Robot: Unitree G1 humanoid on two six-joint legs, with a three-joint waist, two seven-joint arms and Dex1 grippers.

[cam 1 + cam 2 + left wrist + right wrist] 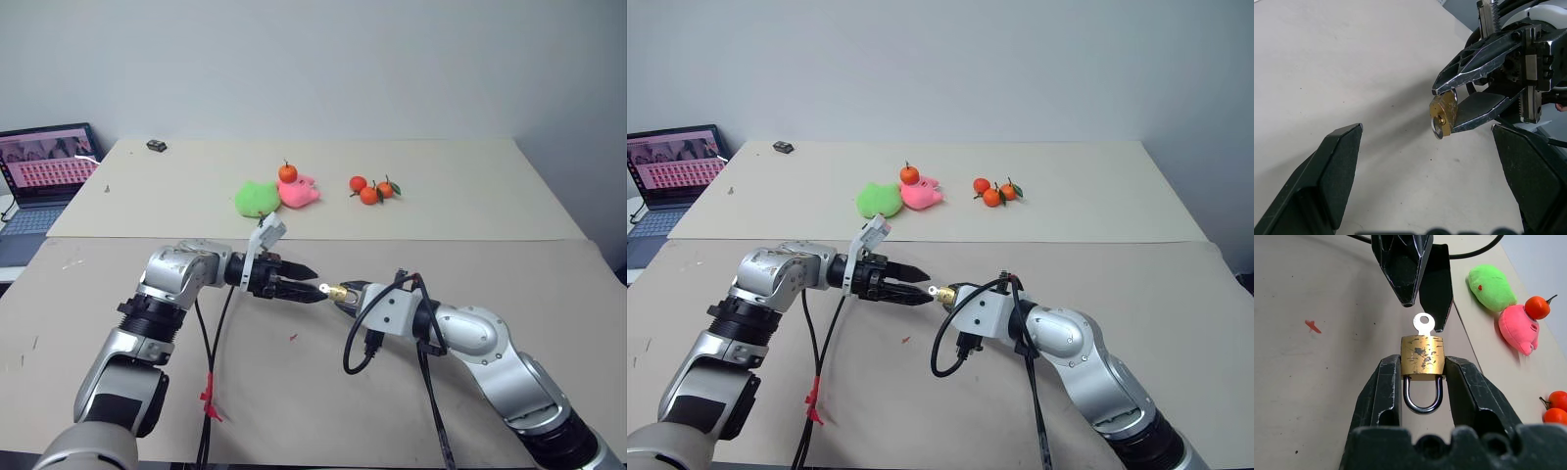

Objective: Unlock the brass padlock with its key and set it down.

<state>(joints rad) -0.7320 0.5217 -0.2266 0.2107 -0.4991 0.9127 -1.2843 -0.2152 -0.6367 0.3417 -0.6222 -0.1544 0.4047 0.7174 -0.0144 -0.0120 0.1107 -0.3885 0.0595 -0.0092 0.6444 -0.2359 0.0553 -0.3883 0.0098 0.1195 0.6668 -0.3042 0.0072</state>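
The small brass padlock [1422, 355] is clamped by its sides in my right gripper [1422, 366], which is shut on it above the near table. Its silvery shackle [1423, 399] loops back between the fingers, with both legs in the body. A silver key [1423, 323] sticks out of the padlock's base toward my left gripper [1425, 132]. That gripper is open, with a black finger [1337, 166] on either side of the key head and clear of it. From the head, the two grippers meet tip to tip at the padlock [339, 291].
On the far table lie a green plush [257, 199], a pink plush [299, 192] with a mandarin [287, 173] on it, and three mandarins [370, 189]. A laptop [44, 166] stands far left. Black cables [211, 372] hang from both wrists.
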